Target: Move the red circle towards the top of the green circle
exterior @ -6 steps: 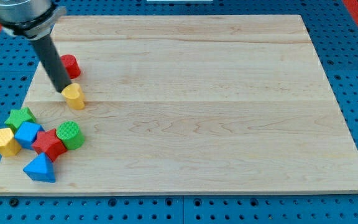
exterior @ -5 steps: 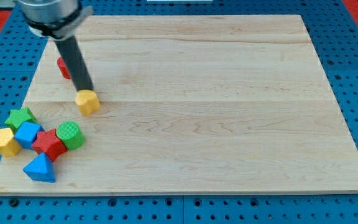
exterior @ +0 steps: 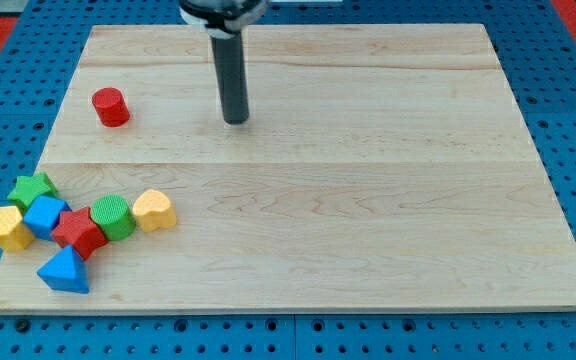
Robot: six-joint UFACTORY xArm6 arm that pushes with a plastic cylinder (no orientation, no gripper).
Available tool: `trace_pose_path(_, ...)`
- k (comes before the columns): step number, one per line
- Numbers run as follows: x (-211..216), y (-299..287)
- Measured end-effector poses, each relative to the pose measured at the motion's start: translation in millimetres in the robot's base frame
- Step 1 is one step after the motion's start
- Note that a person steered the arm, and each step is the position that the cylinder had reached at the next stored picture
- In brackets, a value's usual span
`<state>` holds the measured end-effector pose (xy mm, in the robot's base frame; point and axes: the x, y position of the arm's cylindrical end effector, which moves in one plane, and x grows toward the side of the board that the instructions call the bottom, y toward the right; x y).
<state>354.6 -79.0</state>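
Red circle (exterior: 110, 106) sits alone near the board's upper left, well apart from the green circle (exterior: 112, 216), which lies almost straight below it toward the view's bottom, packed in with the other blocks. My tip (exterior: 235, 120) stands out on bare wood to the view's right of the red circle, touching nothing. There is no claw to open or close, only the rod. I judge I must get above the red circle and push it downward.
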Motion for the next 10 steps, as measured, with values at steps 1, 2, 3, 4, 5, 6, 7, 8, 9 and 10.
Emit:
trace_pose_path(1, -23, -30)
trace_pose_path(2, -29, -68)
trace_pose_path(3, -29, -116)
trace_pose_path(4, -27, -162)
trace_pose_path(5, 20, -147)
trace_pose_path(6, 57, -147)
trace_pose_path(7, 80, -127)
trace_pose_path(8, 91, -124)
trace_pose_path(9, 90, -119)
trace_pose_path(10, 90, -119)
